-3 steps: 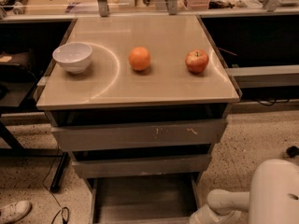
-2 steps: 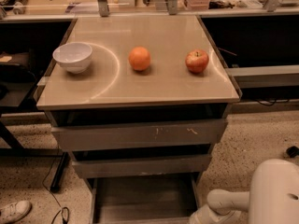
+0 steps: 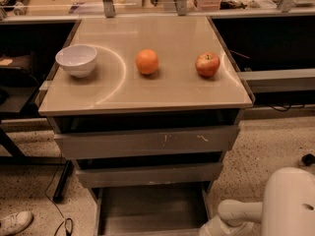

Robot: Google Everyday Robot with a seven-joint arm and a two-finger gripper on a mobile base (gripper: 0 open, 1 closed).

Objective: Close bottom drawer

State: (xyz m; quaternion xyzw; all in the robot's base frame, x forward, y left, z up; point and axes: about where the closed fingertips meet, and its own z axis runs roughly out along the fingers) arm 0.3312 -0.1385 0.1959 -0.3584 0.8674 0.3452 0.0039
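Observation:
The bottom drawer [image 3: 151,208] is the lowest of three grey drawers in the cabinet. It stands pulled out toward me, and its shallow tray with thin side walls is open to view. Its front runs off the bottom edge of the view. Above it are the mid-width drawer [image 3: 147,175] and the widest drawer [image 3: 147,141] with pale scratches, both slightly out. My white arm [image 3: 288,203] comes in at the bottom right, and its forward link [image 3: 231,219] lies just right of the bottom drawer's right wall. My gripper is below the bottom edge, out of view.
On the cabinet's beige top [image 3: 172,90] stand a white bowl [image 3: 77,59], an orange [image 3: 147,62] and a red apple [image 3: 207,64]. Dark tables flank the cabinet. A black table leg [image 3: 61,183], a cable and a white shoe [image 3: 15,222] lie on the speckled floor at left.

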